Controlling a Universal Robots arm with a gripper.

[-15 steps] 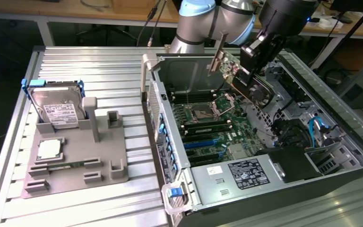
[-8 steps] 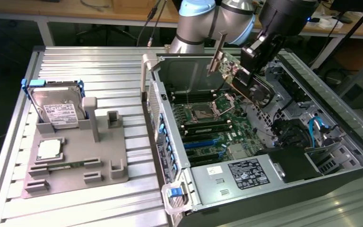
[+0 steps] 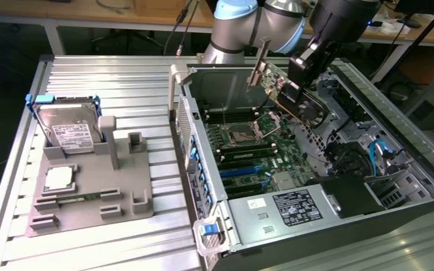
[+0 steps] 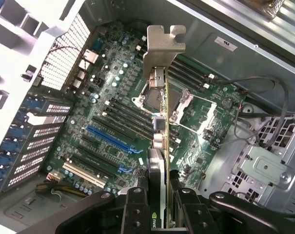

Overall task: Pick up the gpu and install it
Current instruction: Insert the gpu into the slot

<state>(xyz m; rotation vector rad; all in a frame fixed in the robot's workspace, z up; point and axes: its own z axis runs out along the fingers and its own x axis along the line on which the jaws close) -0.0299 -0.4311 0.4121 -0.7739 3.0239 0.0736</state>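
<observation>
We find the claw point(image 4: 161, 202) clamped on the gpu point(image 4: 157, 165), one finger on each broad face of the card. The card hangs on edge above the motherboard point(image 4: 113, 87), apart from it, with its silver bracket point(image 4: 164, 46) at the end away from the claw. We judge the card light, stiff and fragile. The hold belongs on the cooler body and board flanks, not on the fan or bare components. Farther off, on the motherboard, a blue slot point(image 4: 110, 139) lies vacant.

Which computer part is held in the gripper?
The graphics card: the gripper holds it over the open case. The hard drive and processor sit in the grey holder.
</observation>
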